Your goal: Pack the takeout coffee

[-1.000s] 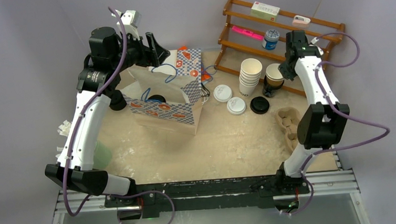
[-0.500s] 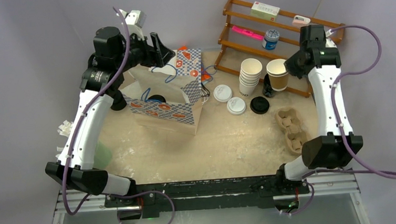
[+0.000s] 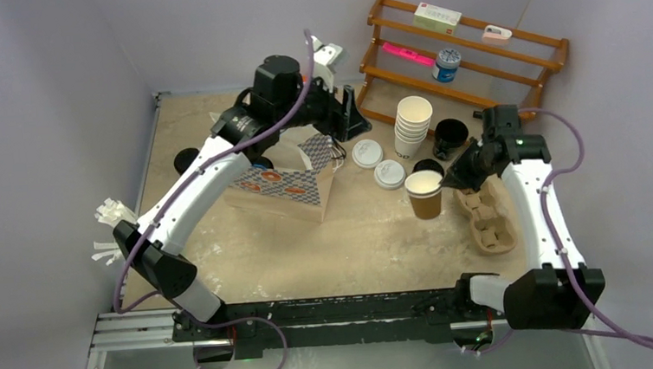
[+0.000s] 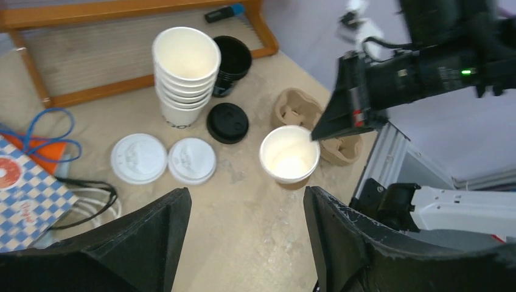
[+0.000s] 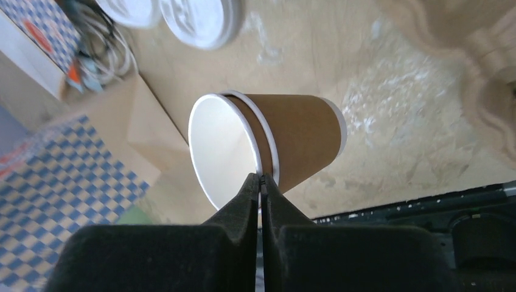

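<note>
My right gripper (image 3: 454, 176) is shut on the rim of a lidless brown paper cup (image 3: 425, 194) with a white inside, held above the table left of the cardboard carrier (image 3: 487, 217). In the right wrist view the fingers (image 5: 260, 180) pinch the cup's wall (image 5: 298, 143). My left gripper (image 3: 349, 119) is open and empty, right of the patterned bag (image 3: 281, 184); its view looks down on the cup (image 4: 289, 155). A loose black sip lid (image 4: 227, 122) lies on the table. I see no lidded cup for certain.
A stack of white cups (image 3: 413, 124) and two white lids (image 3: 367, 153) (image 3: 389, 174) sit mid-table. A black cup (image 3: 451, 134) stands by the wooden rack (image 3: 470, 46). A black round thing (image 3: 186, 160) lies left of the bag.
My right gripper has carried the brown cup from beside the rack forward and left, to next to the carrier. My left arm has swung right, from the bag's left side to its right.
</note>
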